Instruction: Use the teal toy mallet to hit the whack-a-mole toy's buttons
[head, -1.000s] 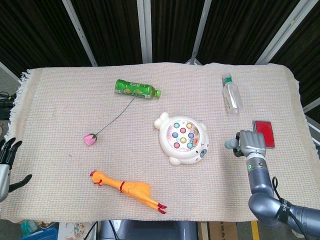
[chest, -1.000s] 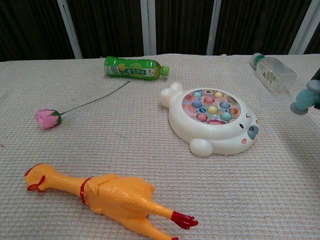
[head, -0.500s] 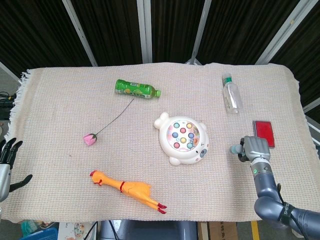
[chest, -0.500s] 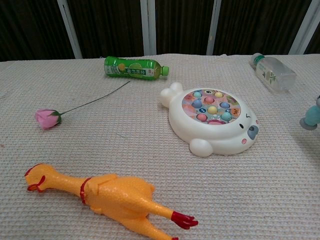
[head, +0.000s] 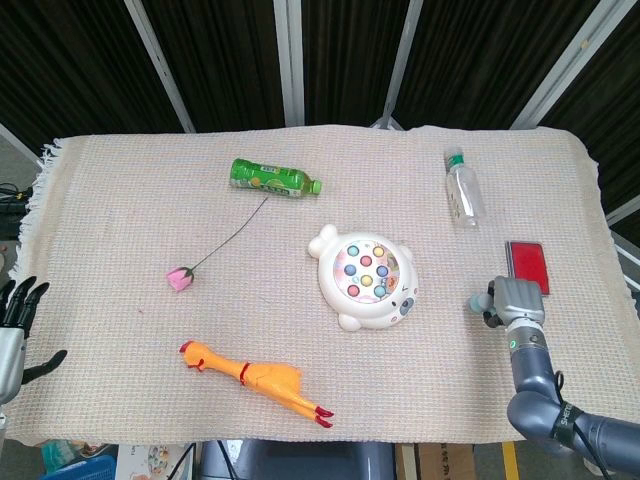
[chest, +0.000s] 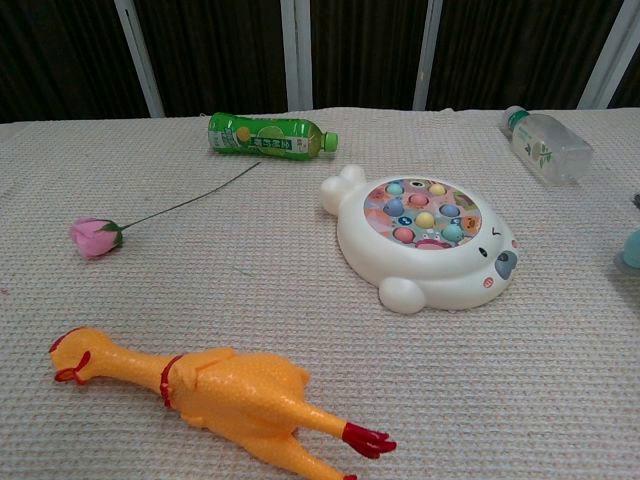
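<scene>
Teal mallet (head: 482, 303) in R hand (head: 518, 300), head poking out left of closed fingers (head: 512, 291), near-right of cloth | whack-a-mole toy (head: 366, 277) mid-cloth, well left of mallet, not touching | L hand (head: 16, 318) at near-left edge, fingers spread, holding nothing | red card (head: 527, 266) just beyond R hand

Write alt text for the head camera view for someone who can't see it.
A white whack-a-mole toy with colored buttons sits mid-table on a beige cloth, while the right robot hand holds a teal mallet off to its right. Around it lie a green bottle, clear bottle, pink rose, rubber chicken and red card.
</scene>
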